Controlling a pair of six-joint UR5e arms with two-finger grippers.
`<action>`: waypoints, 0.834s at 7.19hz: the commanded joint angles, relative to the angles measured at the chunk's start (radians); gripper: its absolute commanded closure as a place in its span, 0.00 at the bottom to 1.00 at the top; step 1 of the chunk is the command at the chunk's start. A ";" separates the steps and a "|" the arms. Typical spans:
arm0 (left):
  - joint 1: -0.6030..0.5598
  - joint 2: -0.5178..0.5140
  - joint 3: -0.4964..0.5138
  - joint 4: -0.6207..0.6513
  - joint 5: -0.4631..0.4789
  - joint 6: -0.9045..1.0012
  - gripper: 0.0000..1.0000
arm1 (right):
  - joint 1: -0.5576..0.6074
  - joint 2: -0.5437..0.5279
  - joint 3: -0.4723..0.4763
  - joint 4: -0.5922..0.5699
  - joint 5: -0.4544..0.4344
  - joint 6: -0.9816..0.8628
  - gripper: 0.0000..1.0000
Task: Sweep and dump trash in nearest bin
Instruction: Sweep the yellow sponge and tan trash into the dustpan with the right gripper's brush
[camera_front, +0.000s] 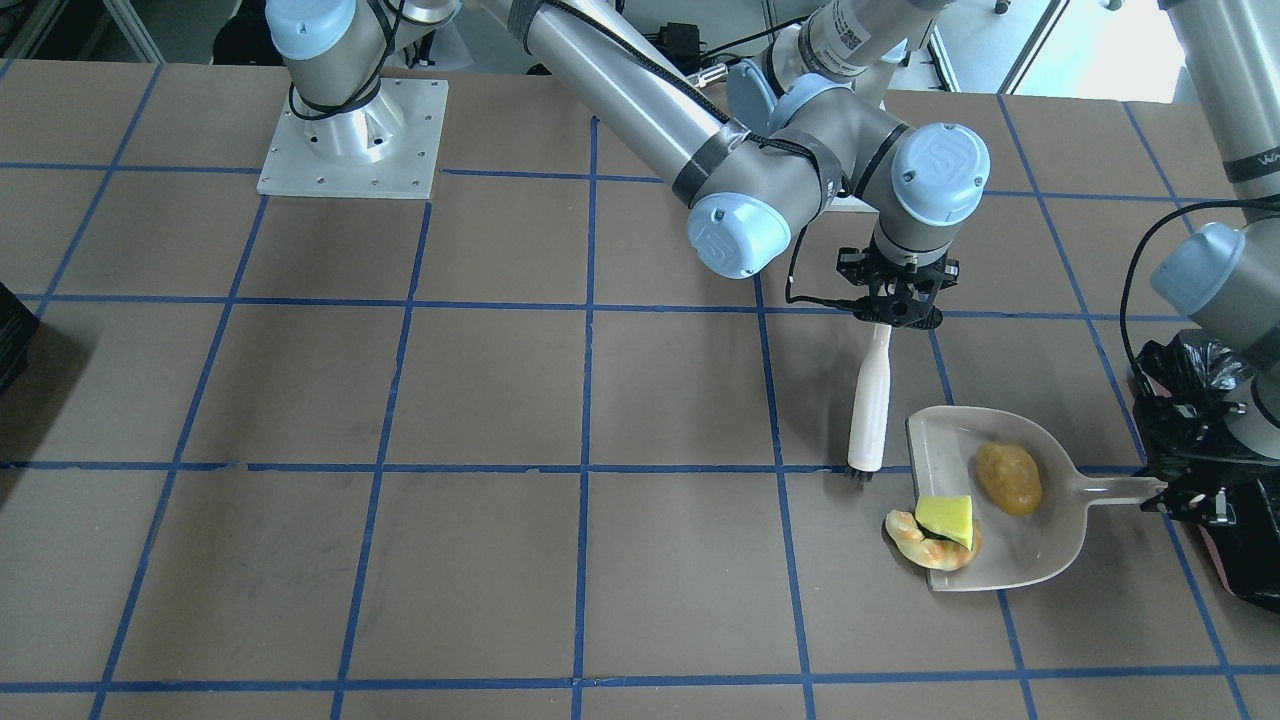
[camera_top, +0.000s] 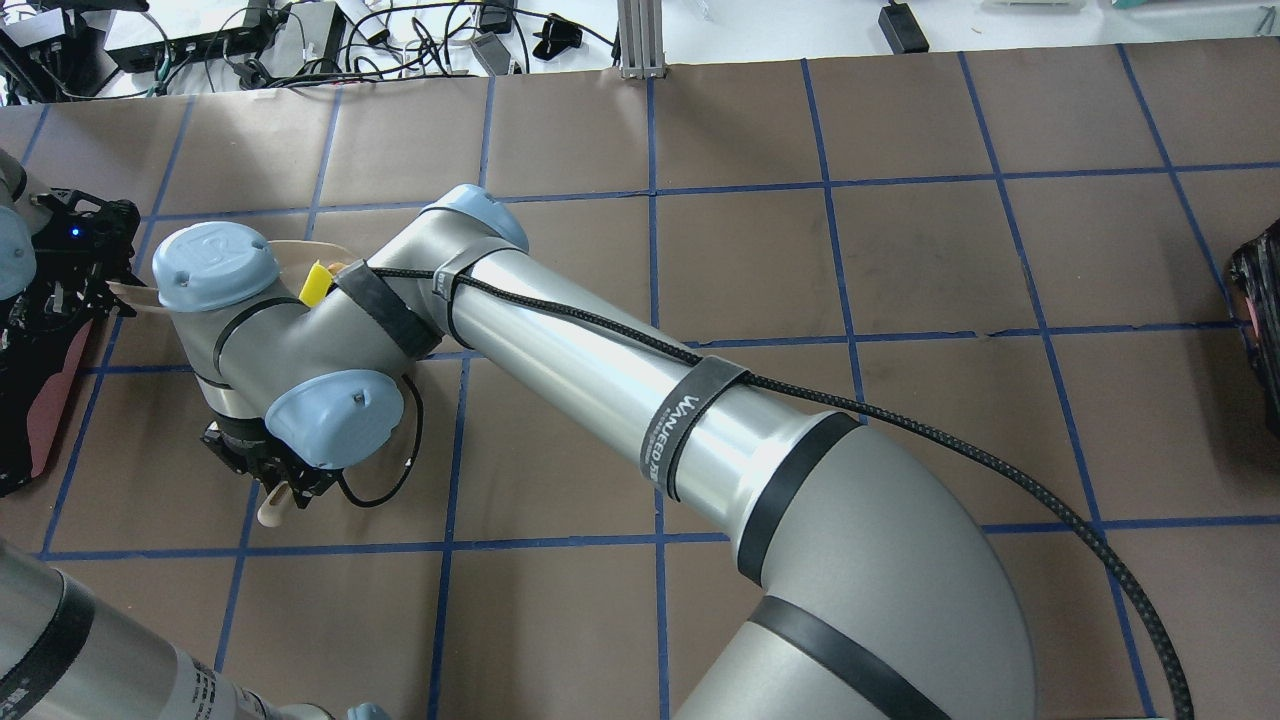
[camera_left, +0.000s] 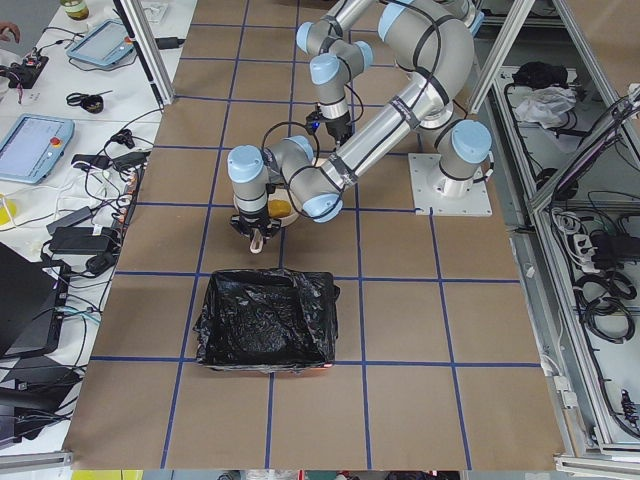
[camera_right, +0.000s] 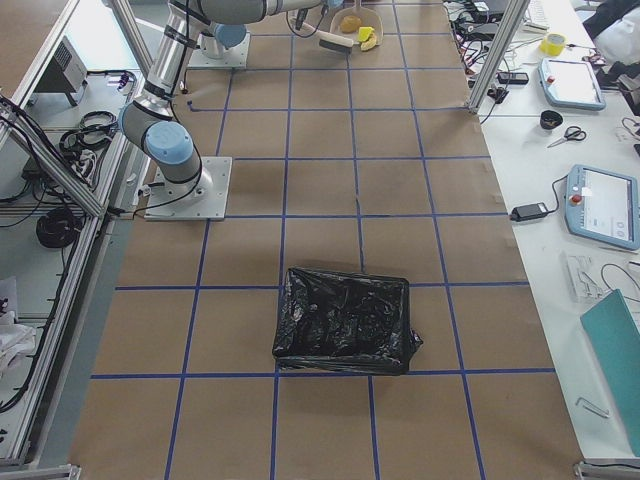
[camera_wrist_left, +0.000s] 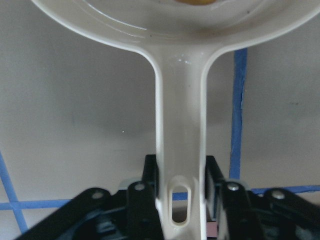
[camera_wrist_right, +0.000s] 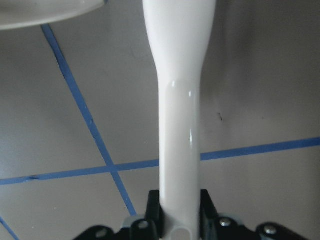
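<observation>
We find the sweep incomplete. The potato-like lump (camera_front: 1008, 478) lies well inside the dustpan (camera_front: 1040, 548). The sponge block (camera_front: 947, 518) sits on the pan's lip. The apple-slice piece (camera_front: 912, 538) touches the sponge, partly on the lip and partly on the worktop.

The pan rests well in from the worktop's left-end edge, with the bin (camera_left: 215, 335) just beside it. The left gripper (camera_wrist_left: 181, 175) is clenched on the pan's handle. The right gripper (camera_front: 897, 312) is clenched on the brush (camera_front: 870, 400), whose bristles meet the worktop beside the lip's corner, apart from both pieces.

Recommended: bring the bristles round behind the apple piece, draw them toward the handle, and keep the lip flat.
</observation>
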 joint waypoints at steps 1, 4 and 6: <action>0.000 0.000 0.000 0.002 0.000 0.001 1.00 | -0.043 0.010 -0.023 0.002 0.010 -0.012 1.00; 0.000 -0.002 0.000 0.000 0.001 -0.001 1.00 | -0.046 0.192 -0.270 0.004 0.005 -0.016 1.00; 0.000 -0.002 -0.002 -0.001 0.001 -0.004 1.00 | -0.046 0.198 -0.280 0.039 -0.107 -0.450 1.00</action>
